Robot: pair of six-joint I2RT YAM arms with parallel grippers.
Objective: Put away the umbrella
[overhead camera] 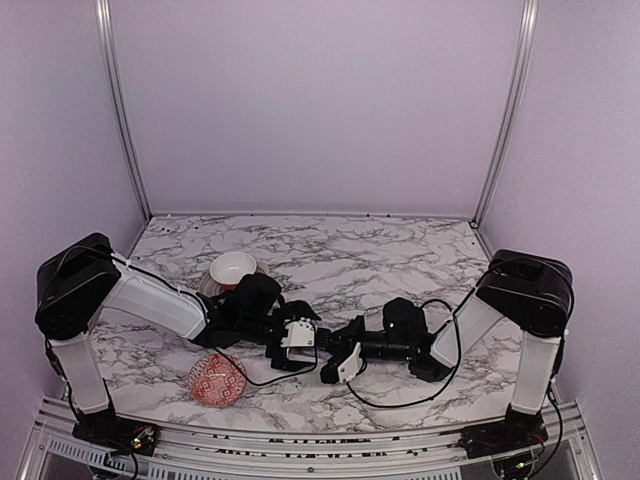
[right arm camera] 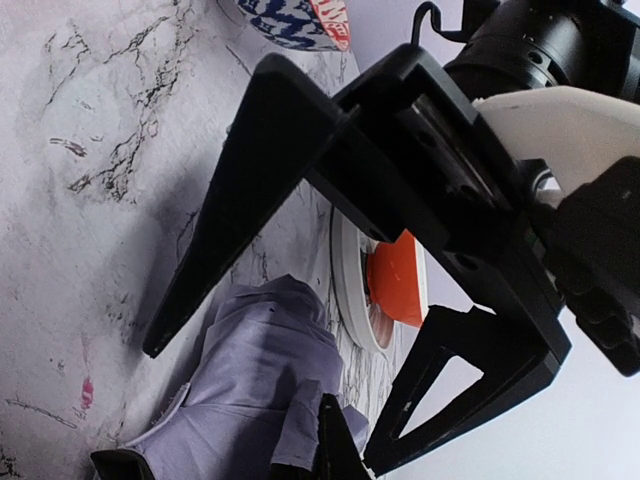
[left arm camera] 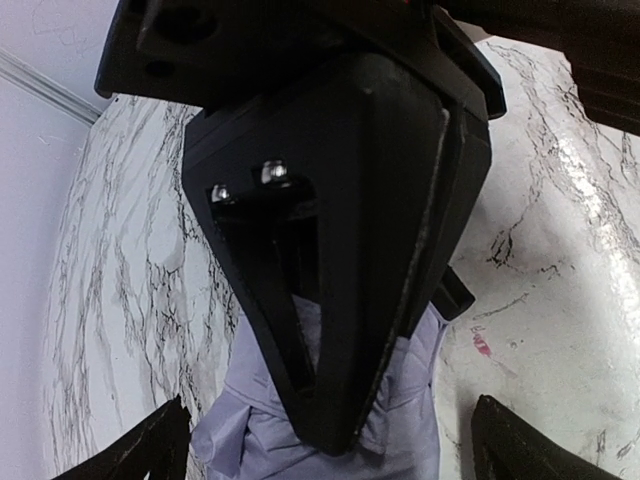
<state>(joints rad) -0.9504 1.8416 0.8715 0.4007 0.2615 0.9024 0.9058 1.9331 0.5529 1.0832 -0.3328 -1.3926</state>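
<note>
The umbrella [left arm camera: 250,430] is a crumpled bundle of pale lavender fabric lying on the marble table; it also shows in the right wrist view [right arm camera: 250,370]. In the top view it is hidden under the two grippers, which meet at the table's near middle. My left gripper [overhead camera: 312,340] is open, with its fingertips [left arm camera: 150,450] spread wide on either side of the bundle. My right gripper [overhead camera: 332,358] reaches in from the right and its fingertips [right arm camera: 340,450] close on the fabric. The shaft and knob handle are out of view.
A red patterned bowl [overhead camera: 218,380] lies at the near left, by the left forearm. An orange-red bowl with a white inside [overhead camera: 232,268] sits on a plate [right arm camera: 345,290] just behind the left gripper. Walls and metal rails enclose the table.
</note>
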